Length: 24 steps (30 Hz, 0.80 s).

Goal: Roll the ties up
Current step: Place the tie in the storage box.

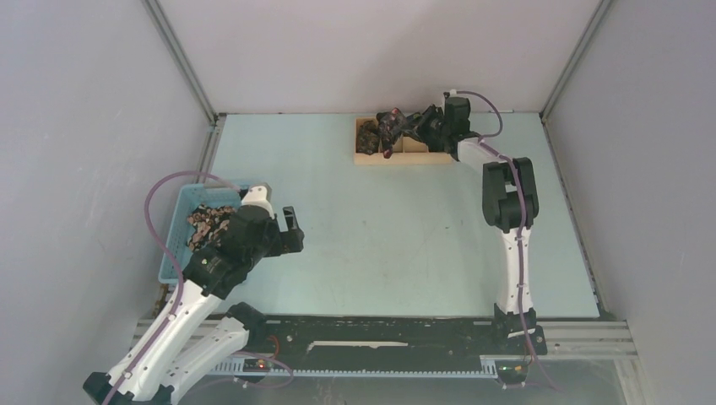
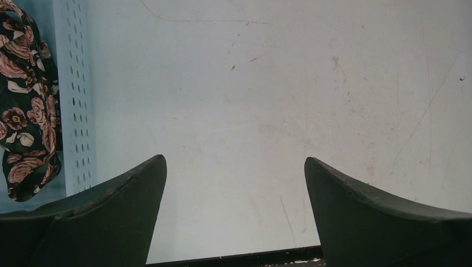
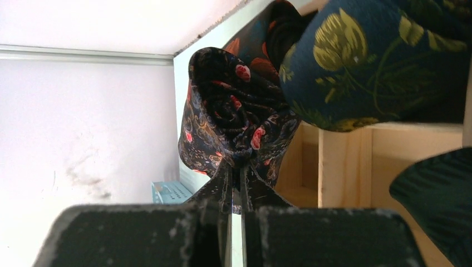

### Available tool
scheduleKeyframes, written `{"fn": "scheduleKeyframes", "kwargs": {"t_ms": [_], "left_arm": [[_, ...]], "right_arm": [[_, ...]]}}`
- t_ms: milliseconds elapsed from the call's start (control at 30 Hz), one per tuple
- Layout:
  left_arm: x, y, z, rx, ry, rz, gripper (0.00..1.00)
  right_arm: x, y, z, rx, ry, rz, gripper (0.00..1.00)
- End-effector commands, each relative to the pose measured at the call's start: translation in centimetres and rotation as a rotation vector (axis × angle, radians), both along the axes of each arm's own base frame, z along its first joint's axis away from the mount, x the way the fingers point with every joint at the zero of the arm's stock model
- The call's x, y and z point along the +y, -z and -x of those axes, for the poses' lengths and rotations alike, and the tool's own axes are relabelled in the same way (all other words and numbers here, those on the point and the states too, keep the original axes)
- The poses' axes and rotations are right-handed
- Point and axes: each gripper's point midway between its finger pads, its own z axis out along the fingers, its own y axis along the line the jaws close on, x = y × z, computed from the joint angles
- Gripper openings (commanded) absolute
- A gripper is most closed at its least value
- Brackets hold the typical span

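Pinching a rolled tie (image 3: 234, 111) above the tray (image 1: 405, 159) at 1 o'clock, the right jaws seemingly ready it for stowing; left jaws hang spread beside the basket (image 1: 171, 249) at 9 o'clock.

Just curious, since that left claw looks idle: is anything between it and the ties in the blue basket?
Only the basket's perforated wall. The open left gripper hangs over bare table beside the basket, and the ties lie just past that wall. Nothing visible lies on top of them.
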Motion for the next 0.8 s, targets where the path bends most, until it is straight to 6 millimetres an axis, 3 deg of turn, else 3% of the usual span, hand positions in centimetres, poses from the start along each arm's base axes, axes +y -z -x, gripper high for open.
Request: {"fn": "scheduleKeyframes", "kwargs": {"t_ms": [0,100,433,767], "left_arm": [[-0.1,-0.2,-0.4,-0.021,0.015,-0.012,1.00],[-0.1,-0.2,-0.4,-0.021,0.014,-0.013,1.00],[-0.2,-0.4,-0.4,-0.026,0.022,-0.009,1.00],[-0.3,-0.4,-0.4,-0.029,0.024,-0.006,1.00]], "right_arm": [[-0.4,-5.4,-3.2,-0.198,0.057,0.002,0.00],[-0.7,-4.2,-3.0,-0.170,0.056,0.043,0.00],[-1.2,3.3,-0.3,-0.005,0.007,0.155,0.00],[-2.1,5.6,3.5,0.080,-0.021,0.431,0.00]]}}
